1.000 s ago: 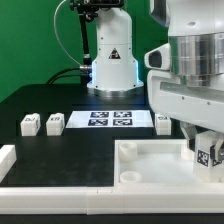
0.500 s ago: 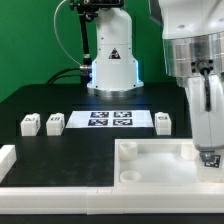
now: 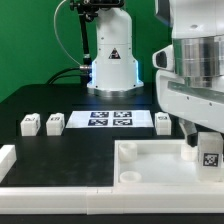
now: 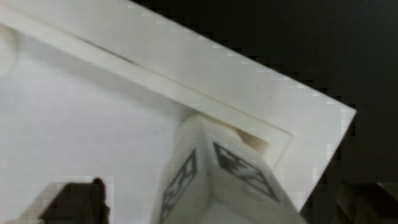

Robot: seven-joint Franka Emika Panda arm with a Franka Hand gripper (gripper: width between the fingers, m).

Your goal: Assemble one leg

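My gripper (image 3: 207, 148) is open around the leg (image 3: 210, 153), a small white block with a black-and-white tag on its face. The leg stands upright at the corner of the large white tray-like piece (image 3: 150, 165) on the exterior view's right. In the wrist view the leg (image 4: 222, 180) stands between my dark fingertips (image 4: 71, 205), right at the tray's raised corner rim (image 4: 214, 90). Whether the leg's foot touches the tray is hidden. Three more legs lie on the black table: two at the exterior view's left (image 3: 30, 124) (image 3: 56, 122) and one at the right (image 3: 163, 121).
The marker board (image 3: 110, 120) lies flat between the loose legs. The robot base (image 3: 112, 60) stands behind it. A white part (image 3: 6, 158) sits at the exterior view's left edge. My arm's bulk hangs over the tray's right side.
The wrist twisted half a second ago, then turned back. The gripper has opened, and the leg stands at the tray's right corner, now with its tag facing the exterior camera again.
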